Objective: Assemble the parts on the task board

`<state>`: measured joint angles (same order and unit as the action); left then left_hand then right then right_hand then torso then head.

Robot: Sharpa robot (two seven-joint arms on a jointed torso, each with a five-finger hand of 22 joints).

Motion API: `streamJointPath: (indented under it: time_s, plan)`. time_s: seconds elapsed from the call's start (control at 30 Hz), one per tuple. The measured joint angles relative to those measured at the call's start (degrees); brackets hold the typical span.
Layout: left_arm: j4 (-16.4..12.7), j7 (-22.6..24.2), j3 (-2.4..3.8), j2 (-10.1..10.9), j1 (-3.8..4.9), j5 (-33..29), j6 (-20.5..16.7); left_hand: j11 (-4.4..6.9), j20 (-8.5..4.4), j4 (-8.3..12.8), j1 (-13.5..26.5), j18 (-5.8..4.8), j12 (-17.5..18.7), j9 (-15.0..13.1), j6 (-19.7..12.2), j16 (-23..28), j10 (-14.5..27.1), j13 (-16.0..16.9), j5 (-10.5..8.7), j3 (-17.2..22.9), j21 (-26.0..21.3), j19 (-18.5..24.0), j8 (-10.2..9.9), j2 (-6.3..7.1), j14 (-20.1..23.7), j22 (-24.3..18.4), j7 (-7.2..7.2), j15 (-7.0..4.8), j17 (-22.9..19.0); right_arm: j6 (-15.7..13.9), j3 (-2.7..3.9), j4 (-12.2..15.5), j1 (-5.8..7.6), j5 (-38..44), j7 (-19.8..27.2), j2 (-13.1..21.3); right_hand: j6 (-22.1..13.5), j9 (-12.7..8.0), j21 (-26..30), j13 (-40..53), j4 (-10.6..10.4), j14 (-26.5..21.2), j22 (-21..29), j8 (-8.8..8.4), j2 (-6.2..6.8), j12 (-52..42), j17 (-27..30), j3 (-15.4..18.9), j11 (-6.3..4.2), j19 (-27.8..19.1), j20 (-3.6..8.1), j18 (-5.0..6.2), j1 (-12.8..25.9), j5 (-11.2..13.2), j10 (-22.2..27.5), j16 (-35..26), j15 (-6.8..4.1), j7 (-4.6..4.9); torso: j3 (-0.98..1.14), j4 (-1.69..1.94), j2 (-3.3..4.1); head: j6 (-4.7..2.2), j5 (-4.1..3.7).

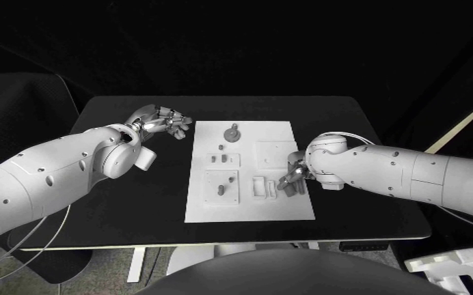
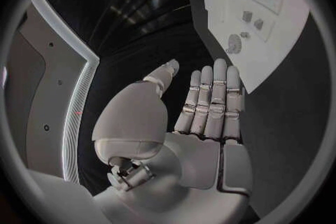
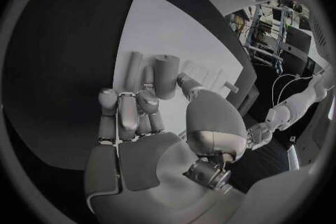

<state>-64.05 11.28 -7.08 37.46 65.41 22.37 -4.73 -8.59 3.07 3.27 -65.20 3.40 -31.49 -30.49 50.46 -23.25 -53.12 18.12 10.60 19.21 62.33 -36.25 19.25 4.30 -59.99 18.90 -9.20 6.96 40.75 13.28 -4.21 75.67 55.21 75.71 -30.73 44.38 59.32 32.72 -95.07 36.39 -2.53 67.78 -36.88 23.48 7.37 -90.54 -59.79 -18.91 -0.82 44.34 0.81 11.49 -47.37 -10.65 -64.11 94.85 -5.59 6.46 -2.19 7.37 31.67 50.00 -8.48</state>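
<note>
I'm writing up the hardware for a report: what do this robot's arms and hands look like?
Both arms are smooth, rounded white shells dotted with small dark screw holes. The left hand and right hand are silver metal with many segmented fingers and pale palm pads. A thin white cable loops along the right arm, and a rounded white joint sits at the left arm's wrist.

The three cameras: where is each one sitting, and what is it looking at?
Head view: sits on the robot's head, looks down at the black table and white board; both arms and hands show.
Left wrist view: sits behind the left hand, whose fingers are spread flat beside the board.
Right wrist view: sits behind the right hand, fingers curled over the board's parts.
Shared: all three show the board; each wrist view shows the other arm.
</note>
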Motion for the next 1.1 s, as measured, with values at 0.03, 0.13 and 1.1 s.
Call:
streamJointPath:
  time_s: [0.03,0.13,1.1]
  plan:
    - [0.01,-0.01,0.00,0.00,0.00,0.00,0.01,0.00,0.00,-0.07,0.00,0.00,0.00,0.00,0.00,0.00,0.00,0.00,0.00,-0.07,0.00,0.00,0.00,0.00,0.00,0.00,0.00,0.00,0.00,-0.01,0.02,-0.12,-0.02,0.05,0.02,-0.12,0.17,0.00,0.00,0.00,0.00,0.05,0.00,-0.01,0.00,0.00,0.00,0.00,0.00,0.00,0.00,-0.01,0.00,0.00,0.00,0.00,-0.03,0.02,0.01,0.00,0.00,0.00,0.01]
    - [0.02,-0.03,0.00,-0.03,0.00,0.00,0.06,0.00,0.00,-0.07,0.00,0.00,0.00,0.00,0.00,0.00,0.00,0.00,0.00,-0.07,0.00,0.00,0.00,0.00,0.00,0.00,0.00,0.00,0.00,-0.05,0.07,-0.38,-0.10,0.18,0.06,-0.49,0.50,-0.01,0.00,0.00,0.00,0.18,-0.05,-0.10,0.00,0.00,0.00,0.00,0.01,0.00,0.00,0.00,0.00,0.00,-0.01,0.00,0.00,0.11,0.01,-0.02,0.00,0.00,0.01]
    - [0.07,-0.37,-0.03,-0.12,0.00,0.01,0.29,0.00,0.00,-0.19,0.22,-0.02,0.00,0.02,0.00,0.00,0.00,-0.02,0.00,0.05,0.00,0.00,0.00,-0.22,-0.21,-0.01,0.00,0.21,0.00,-6.60,0.05,4.38,1.74,-3.51,0.47,3.31,2.12,-0.70,-0.01,0.26,6.36,1.07,-1.65,-1.31,-2.93,0.01,0.33,-2.40,-0.31,0.72,-0.73,1.38,-4.77,-0.26,-1.53,0.00,-0.10,-0.03,-0.03,-0.06,-0.07,0.01,0.02]
